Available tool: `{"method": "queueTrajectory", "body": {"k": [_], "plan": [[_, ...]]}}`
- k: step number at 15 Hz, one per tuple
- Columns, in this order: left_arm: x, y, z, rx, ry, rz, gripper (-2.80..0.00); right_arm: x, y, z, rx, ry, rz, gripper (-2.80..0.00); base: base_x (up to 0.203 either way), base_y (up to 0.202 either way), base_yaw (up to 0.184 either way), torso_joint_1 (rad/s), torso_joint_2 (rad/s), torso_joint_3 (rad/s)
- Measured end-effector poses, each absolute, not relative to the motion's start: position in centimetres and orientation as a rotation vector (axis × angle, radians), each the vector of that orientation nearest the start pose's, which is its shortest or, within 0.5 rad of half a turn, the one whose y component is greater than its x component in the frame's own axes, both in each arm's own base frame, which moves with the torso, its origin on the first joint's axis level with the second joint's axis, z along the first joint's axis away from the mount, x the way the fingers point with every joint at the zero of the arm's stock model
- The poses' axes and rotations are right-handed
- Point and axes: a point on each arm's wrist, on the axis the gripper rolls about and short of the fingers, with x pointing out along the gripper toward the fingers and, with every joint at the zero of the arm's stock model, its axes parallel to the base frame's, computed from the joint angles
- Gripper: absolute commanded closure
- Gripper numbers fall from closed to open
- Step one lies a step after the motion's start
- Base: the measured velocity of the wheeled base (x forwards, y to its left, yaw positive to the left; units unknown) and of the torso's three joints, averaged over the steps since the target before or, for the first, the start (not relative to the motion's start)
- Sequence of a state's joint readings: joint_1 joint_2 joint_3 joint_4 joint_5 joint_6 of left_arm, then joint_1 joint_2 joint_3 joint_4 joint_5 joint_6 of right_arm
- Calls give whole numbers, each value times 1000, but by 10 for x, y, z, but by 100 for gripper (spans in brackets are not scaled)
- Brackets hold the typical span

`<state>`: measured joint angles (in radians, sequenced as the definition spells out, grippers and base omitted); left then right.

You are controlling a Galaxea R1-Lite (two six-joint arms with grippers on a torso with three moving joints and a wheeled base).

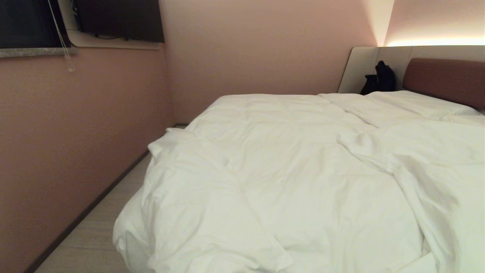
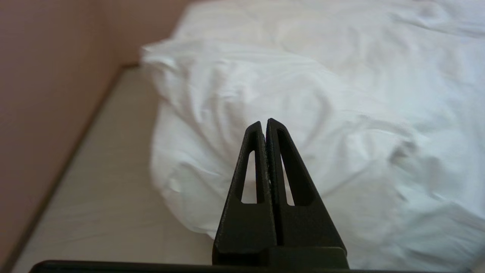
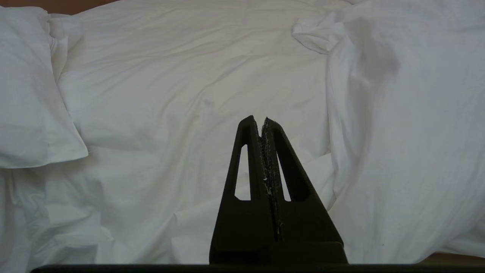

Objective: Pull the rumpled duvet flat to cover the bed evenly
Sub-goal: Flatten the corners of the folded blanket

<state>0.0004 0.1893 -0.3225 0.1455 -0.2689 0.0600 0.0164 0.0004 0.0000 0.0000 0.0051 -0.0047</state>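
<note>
The thick, puffy white duvet point(image 1: 295, 170) lay rumpled across the low white-sheeted bed point(image 1: 447, 77), bunched in a heap at the near corner by the pink wall point(image 1: 75, 144) and folded over in a ridge on the other side. The left gripper point(image 2: 264, 123), fingers pressed together and holding nothing, pointed straight at that bunched corner, just short of it. The right gripper point(image 3: 257, 120), likewise closed and empty, hung above the creased cloth near a white pillow point(image 3: 30, 94). The left arm looked nearer the corner to be pulled.
</note>
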Motion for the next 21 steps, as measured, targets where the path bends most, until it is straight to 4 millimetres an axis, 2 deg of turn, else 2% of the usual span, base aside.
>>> {"method": "queueTrajectory", "body": {"k": [3,6,9,12,16,18,21], "plan": [[4,-8,189,31,136,-373,0,-23,0,75,-4,0,22,0,0,0,0,0,0,0],[58,-10,217,23,264,-453,0,-23,0,75,-5,0,22,0,0,0,0,0,0,0],[113,-18,231,39,355,-534,0,-23,0,75,-4,0,22,0,0,0,0,0,0,0],[161,-37,224,71,476,-576,0,-23,0,75,-5,0,21,0,0,0,0,0,0,0],[215,-80,199,138,554,-662,0,-23,0,75,-5,0,21,0,0,0,0,0,0,0],[230,-96,184,191,582,-712,0,-23,0,75,-5,0,21,0,0,0,0,0,0,0],[240,-109,166,331,596,-795,0,-23,0,75,-5,0,21,0,0,0,0,0,0,0]]}}
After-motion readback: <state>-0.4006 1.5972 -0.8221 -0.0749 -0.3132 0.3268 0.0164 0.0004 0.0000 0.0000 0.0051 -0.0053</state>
